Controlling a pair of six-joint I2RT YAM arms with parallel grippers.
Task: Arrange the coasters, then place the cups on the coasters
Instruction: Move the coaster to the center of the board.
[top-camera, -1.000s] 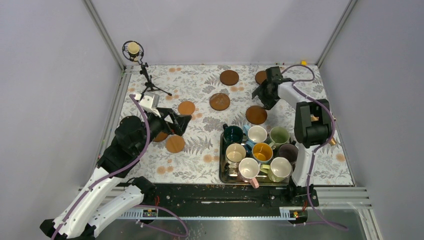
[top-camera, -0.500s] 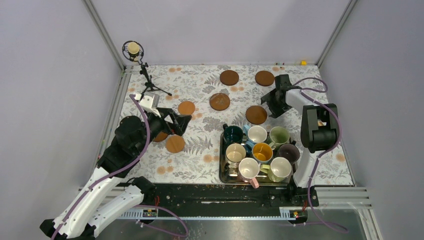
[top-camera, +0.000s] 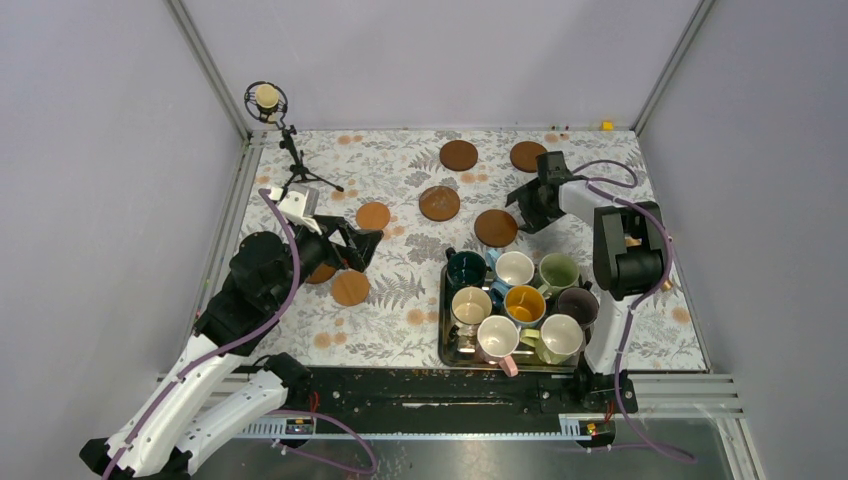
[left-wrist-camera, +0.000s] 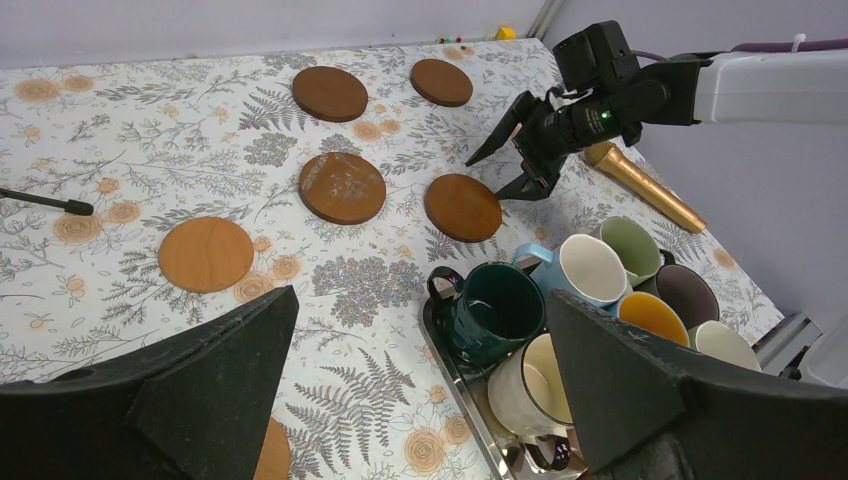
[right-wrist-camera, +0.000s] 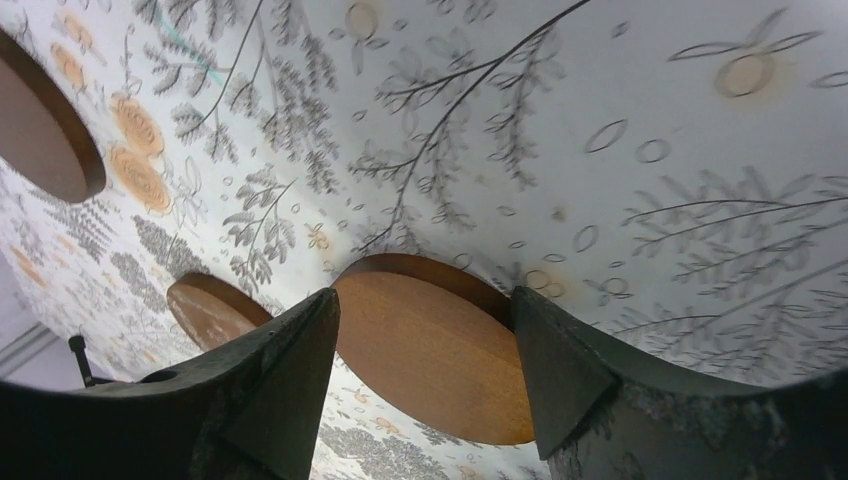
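The coaster (top-camera: 496, 228) by the right gripper (top-camera: 527, 203) is a thin, smooth, round disc of reddish-brown wood. It lies flat on the fern-print cloth (top-camera: 400, 300) just beyond the far rim of the steel tray (top-camera: 443, 340), with the jaws spread to either side of its edge; whether they touch it I cannot tell. The other coasters (top-camera: 439, 203), dark brown to pale orange, lie beyond and left of the tray, the cups (top-camera: 524, 302) stand upright packed inside it, and the left gripper (top-camera: 370, 245), left of the tray, is spread wide around nothing.
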